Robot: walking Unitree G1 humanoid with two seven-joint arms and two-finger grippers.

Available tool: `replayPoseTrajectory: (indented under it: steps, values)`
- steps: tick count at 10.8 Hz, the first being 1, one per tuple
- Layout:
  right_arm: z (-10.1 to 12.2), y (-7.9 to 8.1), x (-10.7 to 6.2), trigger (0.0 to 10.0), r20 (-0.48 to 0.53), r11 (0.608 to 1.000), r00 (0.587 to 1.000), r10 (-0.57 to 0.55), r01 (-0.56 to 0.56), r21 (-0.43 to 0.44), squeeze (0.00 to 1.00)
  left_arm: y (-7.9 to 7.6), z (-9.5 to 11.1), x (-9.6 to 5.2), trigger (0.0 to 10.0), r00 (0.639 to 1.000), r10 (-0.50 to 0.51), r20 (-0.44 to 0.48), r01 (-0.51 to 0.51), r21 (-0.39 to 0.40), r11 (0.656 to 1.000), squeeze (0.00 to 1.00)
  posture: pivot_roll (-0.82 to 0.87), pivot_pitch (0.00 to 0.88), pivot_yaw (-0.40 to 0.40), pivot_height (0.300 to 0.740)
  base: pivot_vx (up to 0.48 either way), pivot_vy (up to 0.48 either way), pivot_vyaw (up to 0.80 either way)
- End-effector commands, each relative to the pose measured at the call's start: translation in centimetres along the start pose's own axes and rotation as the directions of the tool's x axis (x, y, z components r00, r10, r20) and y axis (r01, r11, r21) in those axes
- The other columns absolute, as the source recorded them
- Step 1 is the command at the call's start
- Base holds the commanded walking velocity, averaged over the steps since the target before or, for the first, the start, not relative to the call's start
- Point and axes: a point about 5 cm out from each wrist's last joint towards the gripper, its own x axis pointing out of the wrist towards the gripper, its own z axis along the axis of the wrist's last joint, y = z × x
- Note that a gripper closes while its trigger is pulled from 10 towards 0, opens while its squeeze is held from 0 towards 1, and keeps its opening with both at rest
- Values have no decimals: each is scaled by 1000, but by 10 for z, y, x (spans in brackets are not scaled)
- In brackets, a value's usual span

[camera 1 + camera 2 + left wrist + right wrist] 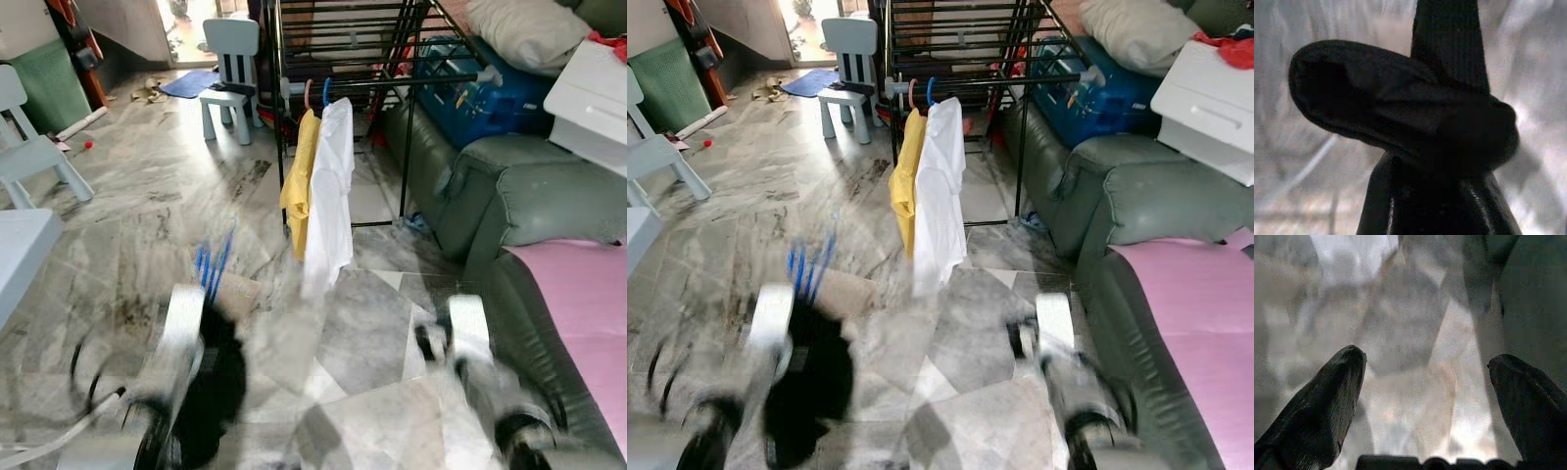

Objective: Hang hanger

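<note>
Drying rack (343,59) ahead at centre, two garments (323,186) hanging from its front rail. Sofa (509,196) to its right, small chair (232,73) to its left and further back. Near left, apparently a blurred hanger (211,264) above dark cloth (211,387).

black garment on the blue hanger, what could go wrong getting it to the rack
The black garment hangs low from the left end effector, so it may drag on the floor. The rack's rail already holds a yellow shirt and white shirt; the blue hanger could snag them.
</note>
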Motion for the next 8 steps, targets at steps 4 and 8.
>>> replayPoseTrajectory:
  steps: [4,8]
  values:
    - [-55,-16,-15,10000,-158,989,984,-83,101,111,0,5,-46,-8,0,993,2,-118,6,67,998,0,-83,59,26,740,0,0,0]
    - [-64,-13,-17,10000,-194,995,977,-94,98,10,0,-20,-39,-6,0,990,-55,-131,67,88,994,0,-84,102,24,740,0,0,0]
